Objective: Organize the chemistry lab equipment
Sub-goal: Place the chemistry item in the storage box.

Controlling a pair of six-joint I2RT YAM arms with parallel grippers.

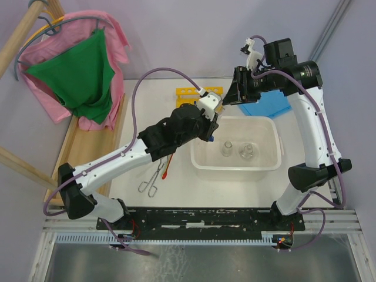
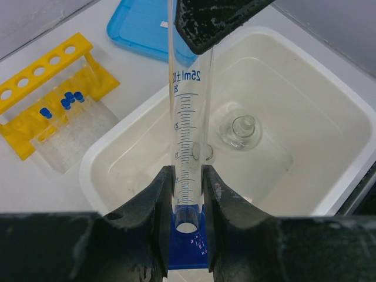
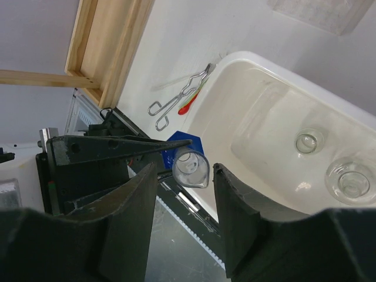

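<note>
Above the left edge of the tub [image 1: 235, 170], the left gripper [image 2: 189, 176] pinches a clear 25 ml cylinder [image 2: 191, 100] just above its blue foot, one finger pressed to each side of the glass. The cylinder runs out from the jaws over the tub.

In the right wrist view the cylinder's open mouth shows between the fingers of the right gripper [image 3: 185, 170], which are spread wide and touch neither side of it. How far the mouth lies beyond those fingers I cannot tell.

Two flasks [image 1: 227, 148] stand apart on the tub floor. The yellow rack [image 2: 41, 76] lies on the table beyond the tub's left corner, with blue-capped tubes [image 2: 70, 100] just beside it. The blue lid [image 2: 147, 29] lies flat behind the tub. Tongs [image 1: 154, 179] and a red rod [image 1: 167, 167] lie together left of the tub, near the left arm.
</note>
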